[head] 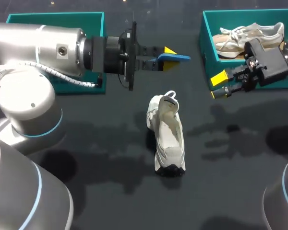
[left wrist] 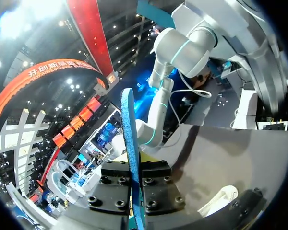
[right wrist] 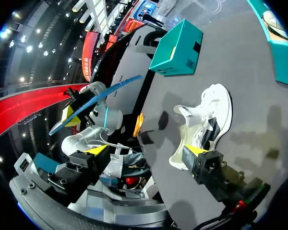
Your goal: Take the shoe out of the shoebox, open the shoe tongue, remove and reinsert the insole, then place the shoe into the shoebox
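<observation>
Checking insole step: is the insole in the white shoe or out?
Out. The left gripper holds the blue insole, apart from the shoe.

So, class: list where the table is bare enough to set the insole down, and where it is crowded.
Bare: the table right of the white shoe, below the right gripper; also the strip between shoe and left arm. Crowded: the right shoebox holds a beige shoe, and the left gripper with the blue insole hangs between it and the left box.
</observation>
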